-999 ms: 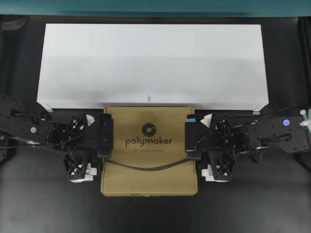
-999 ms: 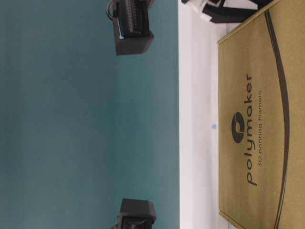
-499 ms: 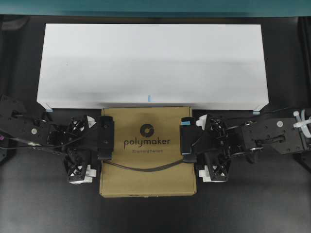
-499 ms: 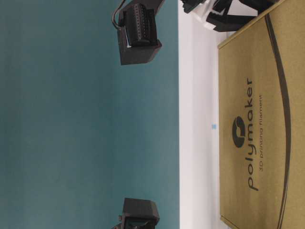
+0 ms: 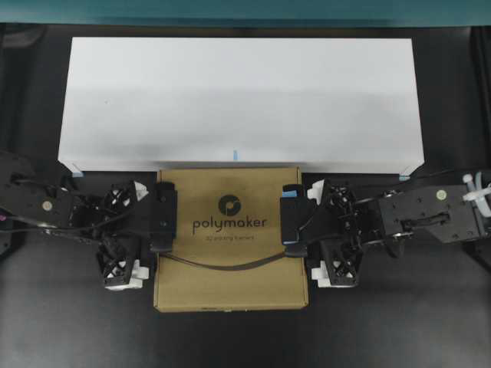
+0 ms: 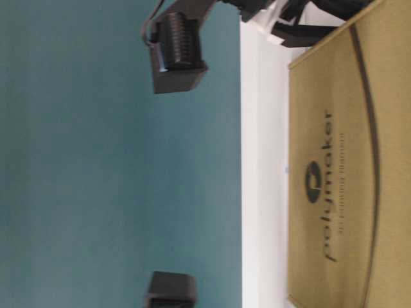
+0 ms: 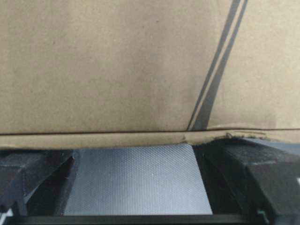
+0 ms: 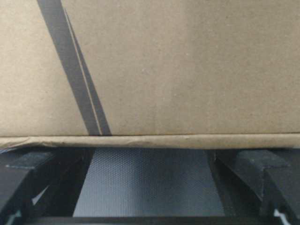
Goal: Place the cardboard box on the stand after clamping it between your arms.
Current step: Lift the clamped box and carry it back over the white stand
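Observation:
The brown cardboard box (image 5: 230, 257) with the "polymaker" print is squeezed between my two arms, just in front of the white stand (image 5: 238, 92). My left gripper (image 5: 150, 230) is open, and its flat black pad (image 5: 163, 218) lies over the box's left edge. My right gripper (image 5: 307, 234) is also open, its blue-tipped pad (image 5: 291, 222) over the right edge. Each wrist view shows the box (image 7: 117, 61) (image 8: 187, 61) filling the top, with a grey textured pad below its edge. In the table-level view the box (image 6: 347, 160) is blurred beside the stand (image 6: 263, 160).
Black tabletop (image 5: 230, 337) surrounds the stand and the arms. A teal wall (image 6: 115, 160) runs behind the stand. A small light-blue mark (image 5: 235, 155) sits at the middle of the stand's front edge. Cables (image 5: 476, 184) hang at the far right.
The right pad has slid further in over the box. The box has shifted a little left and looks slightly larger, and it has gone blurred in the table-level view.

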Tool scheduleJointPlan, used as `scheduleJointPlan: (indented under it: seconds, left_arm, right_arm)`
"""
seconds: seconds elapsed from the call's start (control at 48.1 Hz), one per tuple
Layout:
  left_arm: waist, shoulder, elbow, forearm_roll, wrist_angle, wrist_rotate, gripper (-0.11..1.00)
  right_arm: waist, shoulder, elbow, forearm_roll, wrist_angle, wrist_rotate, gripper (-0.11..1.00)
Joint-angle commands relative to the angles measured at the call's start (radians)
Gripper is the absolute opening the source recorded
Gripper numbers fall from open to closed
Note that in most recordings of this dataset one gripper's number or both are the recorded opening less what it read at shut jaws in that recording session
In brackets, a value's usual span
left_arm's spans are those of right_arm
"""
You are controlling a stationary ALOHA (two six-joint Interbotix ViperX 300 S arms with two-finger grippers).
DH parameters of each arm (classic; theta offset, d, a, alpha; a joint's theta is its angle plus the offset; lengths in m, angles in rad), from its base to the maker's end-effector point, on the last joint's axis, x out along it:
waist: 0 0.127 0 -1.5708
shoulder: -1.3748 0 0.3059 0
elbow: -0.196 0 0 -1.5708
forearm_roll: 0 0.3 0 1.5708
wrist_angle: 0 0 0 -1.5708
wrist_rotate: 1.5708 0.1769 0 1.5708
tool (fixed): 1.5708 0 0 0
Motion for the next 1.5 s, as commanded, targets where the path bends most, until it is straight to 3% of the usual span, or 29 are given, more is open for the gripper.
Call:
scheduleJointPlan:
  seconds: [0.0,0.291,0.437,0.645,0.791,0.936,1.082,1.477]
  left_arm:
    - [0.018,-0.055,-0.081,0.002,0.008,-0.005,0.84]
    - [0.081,-0.207,-0.235,0.002,0.314,0.000,0.81]
    - [0.117,-0.239,-0.284,0.002,0.408,0.002,0.81]
    - [0.137,-0.224,-0.308,0.002,0.413,0.002,0.81]
    - [0.144,-0.192,-0.342,0.002,0.403,0.020,0.81]
    - [0.155,-0.158,-0.368,0.002,0.403,0.138,0.81]
    - [0.181,-0.127,-0.408,0.002,0.405,0.199,0.81]
    - [0.267,-0.107,-0.463,0.002,0.405,0.212,0.81]
  right_arm:
    - [-0.002,-0.043,-0.064,0.000,0.029,0.008,0.84]
    - [-0.003,-0.199,-0.195,0.011,0.308,0.006,0.84]
    - [-0.018,-0.232,-0.249,0.011,0.399,0.000,0.84]
    - [-0.054,-0.225,-0.245,0.011,0.385,-0.003,0.84]
    - [-0.078,-0.215,-0.247,0.006,0.314,-0.012,0.84]
    - [-0.097,-0.196,-0.253,0.009,0.281,-0.094,0.84]
    - [-0.121,-0.178,-0.285,0.023,0.281,-0.149,0.84]
    - [-0.193,-0.149,-0.336,0.029,0.311,-0.241,0.84]
